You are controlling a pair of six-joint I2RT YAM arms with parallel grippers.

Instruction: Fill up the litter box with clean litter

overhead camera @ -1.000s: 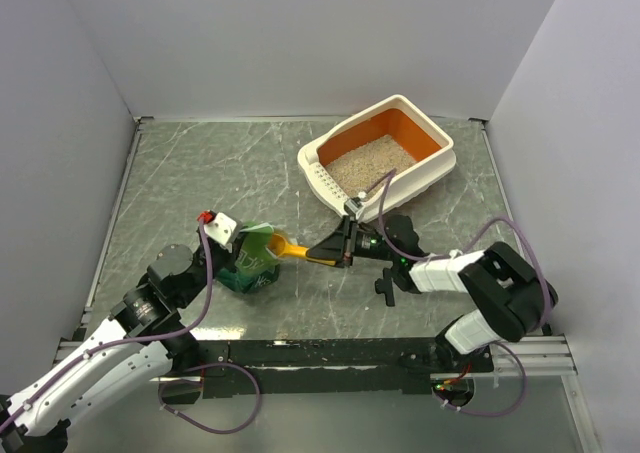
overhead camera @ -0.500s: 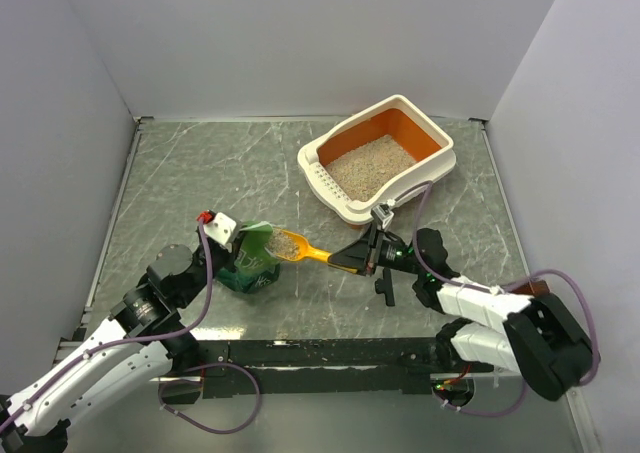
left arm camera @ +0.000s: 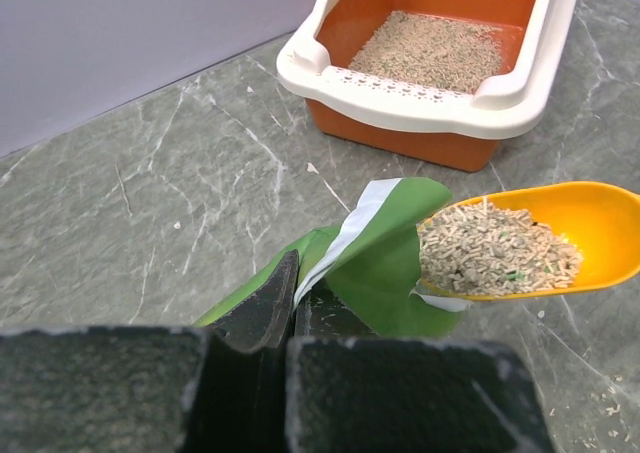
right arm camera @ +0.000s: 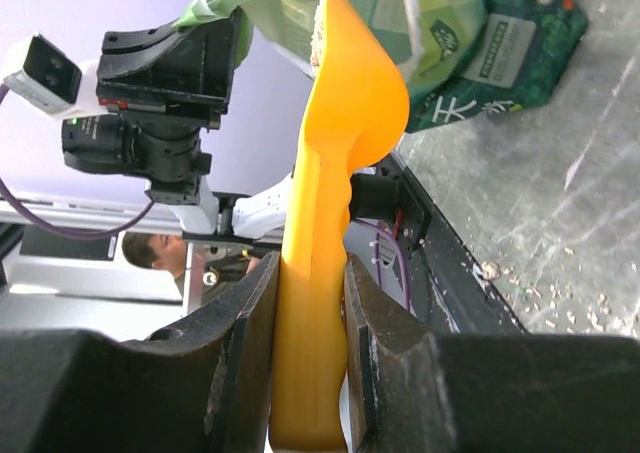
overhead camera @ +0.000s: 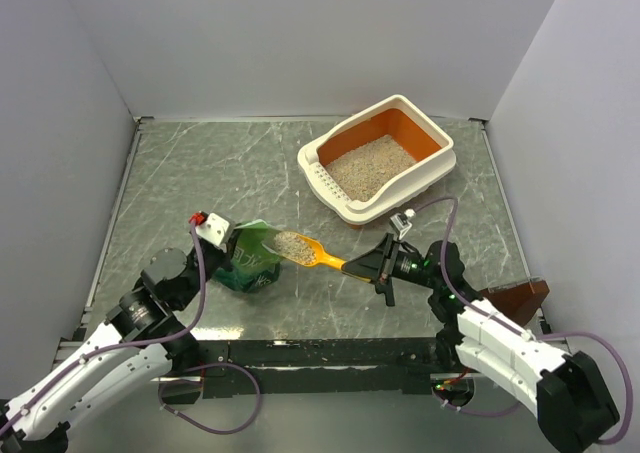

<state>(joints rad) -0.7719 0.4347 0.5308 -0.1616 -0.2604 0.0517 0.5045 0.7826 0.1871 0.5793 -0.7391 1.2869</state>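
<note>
Surface: grey-green marbled table [overhead camera: 200, 173], plain pale walls round it.
Done so far: litter box [overhead camera: 322, 176] sits at the far right of the table. A layer of clean litter [overhead camera: 370, 163] covers most of its floor, with bare orange showing at the far end.
Left to do: roughly halfway, I'd say. The heaped scoop [overhead camera: 318, 256] hangs by the mouth of the bag [overhead camera: 250, 271], well apart from the box and not emptied yet.
Right gripper [right arm camera: 308, 283]: fingers clamped on the scoop handle.
Left gripper [left arm camera: 296, 283]: fingers pinched together on the bag's rim, looks like it's keeping the mouth open.
Count: one box, one scoop, one bag, two arms.
</note>
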